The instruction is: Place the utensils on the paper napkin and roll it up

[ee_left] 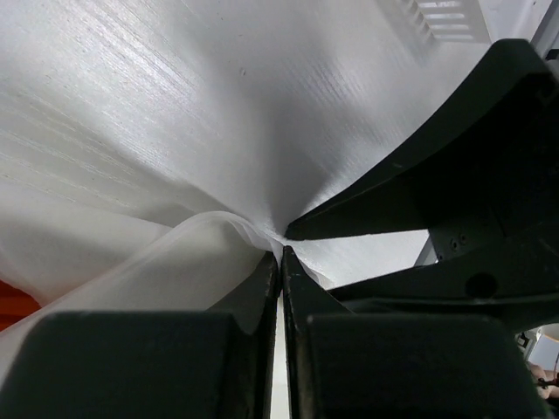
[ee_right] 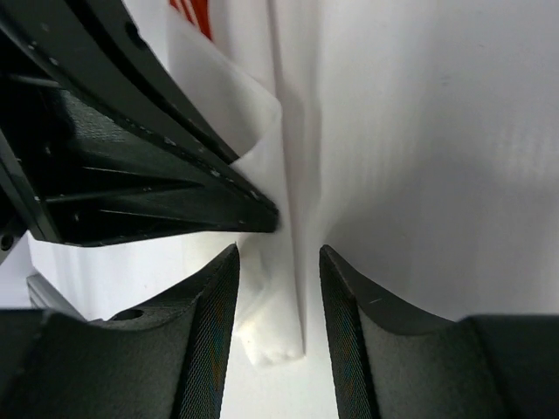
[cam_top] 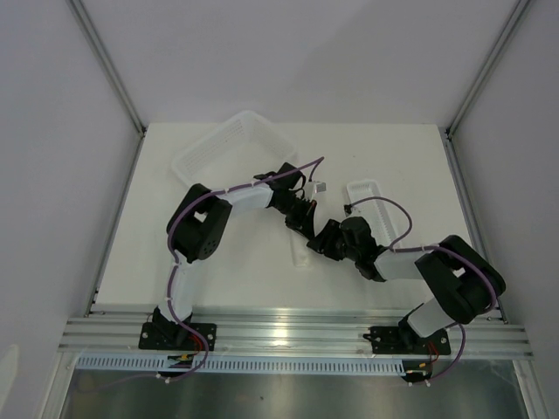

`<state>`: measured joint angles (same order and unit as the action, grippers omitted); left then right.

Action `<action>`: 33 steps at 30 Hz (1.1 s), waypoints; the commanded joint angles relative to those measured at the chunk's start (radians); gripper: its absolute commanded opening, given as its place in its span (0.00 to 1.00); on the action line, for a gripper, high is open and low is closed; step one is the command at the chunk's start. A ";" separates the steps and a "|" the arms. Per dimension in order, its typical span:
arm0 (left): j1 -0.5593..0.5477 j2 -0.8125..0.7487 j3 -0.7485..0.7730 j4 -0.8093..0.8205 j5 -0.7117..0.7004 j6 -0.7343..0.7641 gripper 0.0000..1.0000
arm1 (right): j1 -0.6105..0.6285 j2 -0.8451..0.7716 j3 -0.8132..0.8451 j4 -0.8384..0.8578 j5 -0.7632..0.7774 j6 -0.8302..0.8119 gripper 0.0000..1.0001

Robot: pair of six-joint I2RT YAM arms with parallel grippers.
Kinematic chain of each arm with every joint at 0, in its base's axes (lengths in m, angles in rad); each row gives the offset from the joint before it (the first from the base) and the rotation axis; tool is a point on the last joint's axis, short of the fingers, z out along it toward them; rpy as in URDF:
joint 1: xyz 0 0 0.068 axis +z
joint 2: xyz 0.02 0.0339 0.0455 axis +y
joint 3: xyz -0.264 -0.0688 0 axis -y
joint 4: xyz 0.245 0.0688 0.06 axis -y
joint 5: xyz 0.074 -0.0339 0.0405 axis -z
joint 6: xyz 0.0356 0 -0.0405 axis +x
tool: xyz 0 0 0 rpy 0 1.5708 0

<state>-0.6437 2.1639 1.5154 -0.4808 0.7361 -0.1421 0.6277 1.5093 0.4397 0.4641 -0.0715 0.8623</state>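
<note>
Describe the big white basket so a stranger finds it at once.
Start at the table, far side, left of centre. The basket sits there at an angle, behind the left arm. It is far wider than the narrow tray on the right.

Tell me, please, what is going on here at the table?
The left claw and right claw meet over a paper napkin in the middle of the table. The left one is shut, pinching a fold of it. The right one stands open, fingers on either side of the napkin's folded-over end. An orange-red utensil peeks out from under the paper.
</note>
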 commanded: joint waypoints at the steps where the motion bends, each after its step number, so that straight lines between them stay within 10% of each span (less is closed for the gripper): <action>1: -0.007 -0.001 0.020 0.007 0.005 -0.002 0.05 | 0.010 0.055 0.008 0.106 -0.022 0.024 0.46; 17: -0.004 -0.019 0.028 -0.008 -0.003 0.016 0.06 | 0.018 0.140 0.004 0.139 -0.031 0.063 0.12; 21: -0.004 -0.047 0.040 -0.028 -0.007 0.035 0.31 | 0.020 0.144 0.004 0.140 -0.034 0.069 0.02; 33: -0.002 -0.223 0.035 -0.085 -0.046 0.128 0.45 | 0.006 0.146 -0.025 0.197 -0.047 0.073 0.00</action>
<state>-0.6422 2.0468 1.5272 -0.5472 0.6842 -0.0597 0.6395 1.6440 0.4385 0.6510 -0.1299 0.9432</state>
